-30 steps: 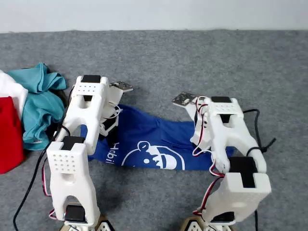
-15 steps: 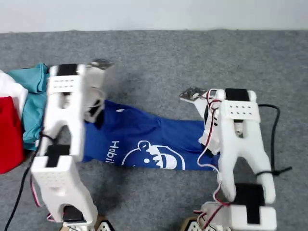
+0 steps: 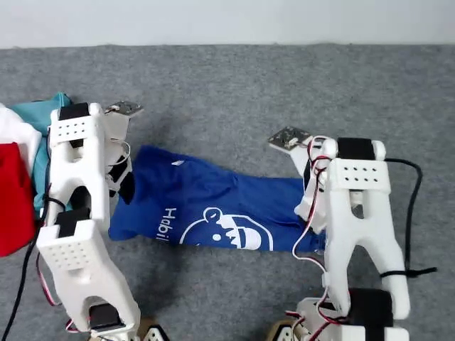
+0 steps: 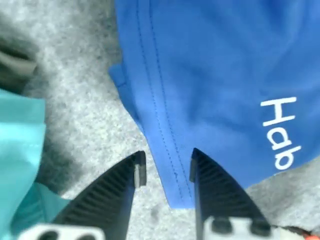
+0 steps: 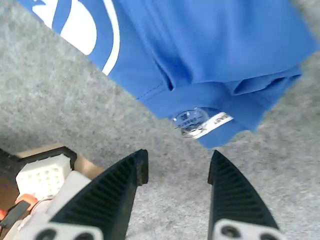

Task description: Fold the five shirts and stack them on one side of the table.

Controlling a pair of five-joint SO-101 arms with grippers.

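From above, the blue shirt (image 3: 213,209) lies in a long strip across the middle of the table (image 3: 284,92), with the other shirts (image 3: 14,177) piled at the left edge. Left wrist cam: left gripper (image 4: 167,162), jaws apart, straddling the hem (image 4: 160,130). Right wrist cam: right gripper (image 5: 178,160), jaws apart over bare table beside the collar (image 5: 200,120). It looks like soft, light, floppy stuff, so I'd pinch the ends.
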